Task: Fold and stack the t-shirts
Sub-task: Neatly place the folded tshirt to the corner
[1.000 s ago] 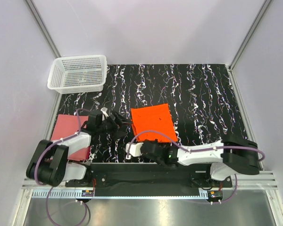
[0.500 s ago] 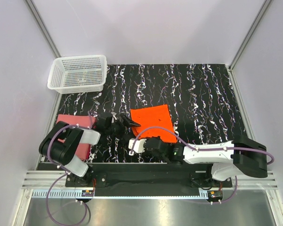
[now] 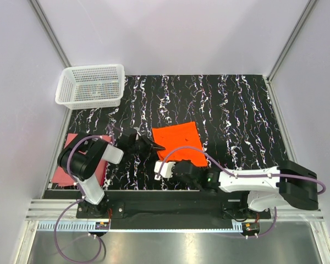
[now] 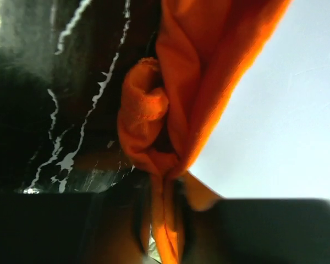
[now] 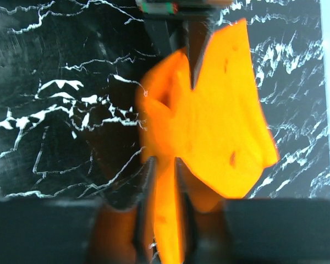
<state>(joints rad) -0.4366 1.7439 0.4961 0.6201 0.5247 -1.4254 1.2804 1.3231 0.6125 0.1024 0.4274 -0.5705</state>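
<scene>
The orange t-shirt (image 3: 179,142) lies folded in a rough square on the black marbled table (image 3: 236,110). My left gripper (image 3: 155,146) is shut on its left edge; the left wrist view shows bunched orange cloth (image 4: 181,82) pinched between the fingers (image 4: 164,220). At the shirt's near-left corner my right gripper (image 3: 171,162) has orange cloth (image 5: 220,126) filling the gap between its fingers (image 5: 165,187). The left gripper's dark fingers (image 5: 176,30) show at the top of the right wrist view. The pink-red t-shirt (image 3: 60,168) lies at the far left, partly under the left arm.
A white mesh basket (image 3: 91,85) stands at the table's back left corner. Grey walls with metal rails close in the back and both sides. The two arms' bases sit on the rail at the near edge.
My left gripper moved a little right to the orange shirt's left edge and closed on it. The right gripper slid a little right and forward, cloth still between its fingers.
</scene>
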